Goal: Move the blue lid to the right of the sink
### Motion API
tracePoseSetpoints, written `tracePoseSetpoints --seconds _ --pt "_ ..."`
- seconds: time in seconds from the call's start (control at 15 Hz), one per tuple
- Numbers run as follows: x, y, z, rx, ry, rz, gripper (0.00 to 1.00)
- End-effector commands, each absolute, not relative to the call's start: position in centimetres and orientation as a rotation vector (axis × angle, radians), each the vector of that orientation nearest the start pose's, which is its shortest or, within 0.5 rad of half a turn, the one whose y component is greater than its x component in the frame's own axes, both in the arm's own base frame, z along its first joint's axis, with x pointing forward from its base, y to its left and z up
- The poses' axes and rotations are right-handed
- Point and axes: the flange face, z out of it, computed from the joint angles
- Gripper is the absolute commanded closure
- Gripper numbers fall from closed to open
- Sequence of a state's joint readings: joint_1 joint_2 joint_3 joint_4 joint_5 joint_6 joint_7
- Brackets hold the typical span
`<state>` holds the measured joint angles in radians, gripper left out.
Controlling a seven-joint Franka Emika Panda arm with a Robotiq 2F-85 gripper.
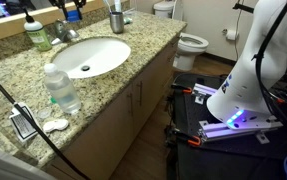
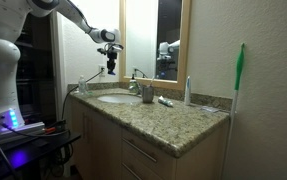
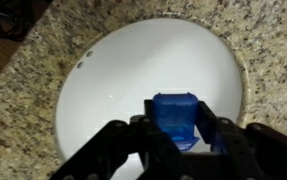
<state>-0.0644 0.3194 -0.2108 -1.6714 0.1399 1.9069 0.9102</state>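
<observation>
One blue lid, in pincer, above sink

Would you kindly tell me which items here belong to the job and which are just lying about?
Job: small bright-blue plastic lid, held by the gripper; white oval sink.
Lying about: clear plastic bottle; green pump bottle; white toilet.

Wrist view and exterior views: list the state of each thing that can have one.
gripper: shut on the blue lid, above the sink.
blue lid: held between the fingers, clear of the basin.
sink: nothing lying in the visible part.
faucet: no water running.
clear bottle: upright, capped, on the counter.
cabinet doors: closed.
</observation>
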Motion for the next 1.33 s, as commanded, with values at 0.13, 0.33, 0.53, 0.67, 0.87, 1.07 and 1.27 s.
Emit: tracePoseSetpoints --seconds 0.13,0.33,0.53,0.67,0.87,1.07,1.27 --pt "51.0 -16.8 44.7 -2.260 2.199 0.158 0.81" --pt "45.4 -17.1 44.7 -2.087 2.428 0.143 0.81" --pt "40.5 -17.0 44.0 -1.845 2.559 0.110 0.81" --pt "42.7 -17.7 44.1 -1.922 2.547 0.152 0.56" --pt "40.7 -17.3 44.4 -1.875 2.553 0.133 0.81" --pt "39.9 -22.9 41.7 -1.683 2.779 0.098 0.81" --pt "35.0 -29.5 39.7 -1.494 2.968 0.056 0.81"
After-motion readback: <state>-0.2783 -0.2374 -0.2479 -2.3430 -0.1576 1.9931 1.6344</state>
